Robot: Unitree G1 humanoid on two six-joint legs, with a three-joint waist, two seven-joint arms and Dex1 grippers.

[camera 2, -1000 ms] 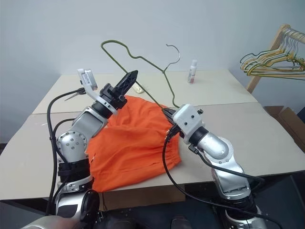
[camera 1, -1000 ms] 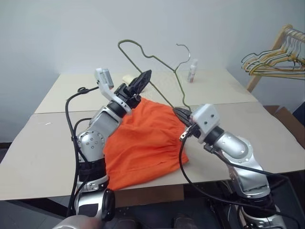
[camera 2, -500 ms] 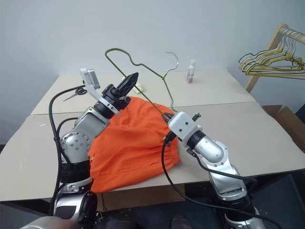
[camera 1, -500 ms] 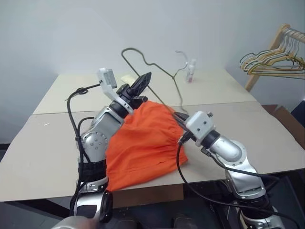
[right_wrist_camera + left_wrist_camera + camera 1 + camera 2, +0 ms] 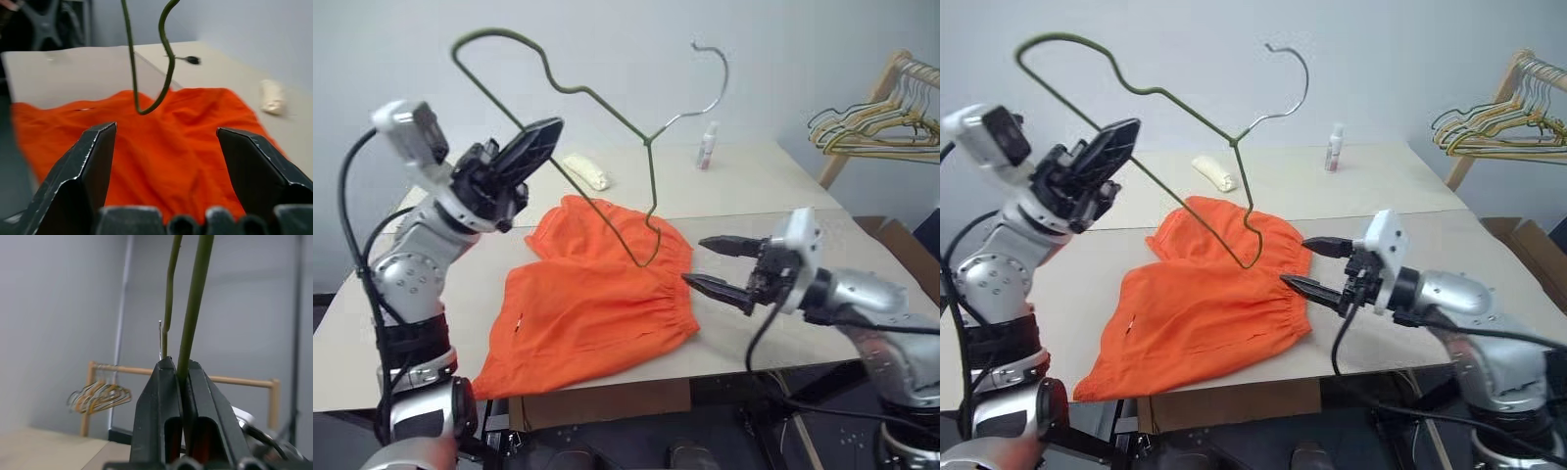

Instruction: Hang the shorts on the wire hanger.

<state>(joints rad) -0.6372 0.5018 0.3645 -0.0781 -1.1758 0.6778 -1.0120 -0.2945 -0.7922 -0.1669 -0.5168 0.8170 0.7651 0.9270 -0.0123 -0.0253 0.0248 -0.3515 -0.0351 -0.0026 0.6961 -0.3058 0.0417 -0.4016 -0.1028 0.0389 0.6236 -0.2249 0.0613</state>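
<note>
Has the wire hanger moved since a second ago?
Yes. The wire hanger, clamped in the left gripper, has risen: its hook now stands well above the small bottle on the table, and its lower corner hangs over the shorts.

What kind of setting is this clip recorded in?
Probably an indoor lab or test room set up for a laundry task: plain tables against a bare wall, a wooden rack of hangers, and orange shorts laid out under a wire hanger.
</note>
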